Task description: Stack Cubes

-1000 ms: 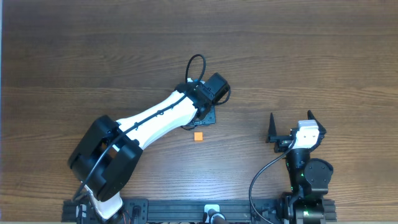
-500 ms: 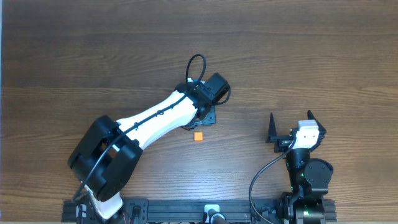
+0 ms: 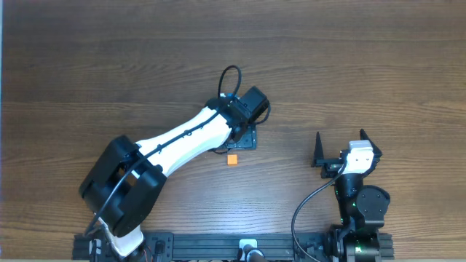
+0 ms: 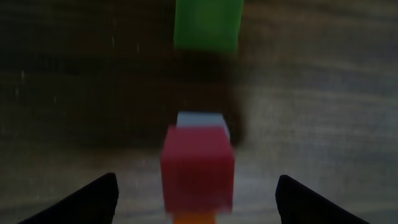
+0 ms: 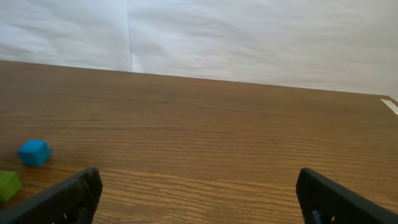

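Mid-table, the left gripper (image 4: 196, 182) hung, fingers apart, astride the red cube (image 4: 198, 174), having just let go of it; orange cube (image 3: 232, 160) on its near side, blue cube (image 4: 200, 119) beyond. The right gripper (image 5: 198, 182), also spread, sat clear at right.

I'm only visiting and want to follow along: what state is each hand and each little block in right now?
Left hand: open, straddling the red block.
Right hand: open, empty.
Red block: loose, not gripped.
Blue block: on the table, nothing on it.
Green block: on the table, nothing on it.
Orange block: on the table, alone.
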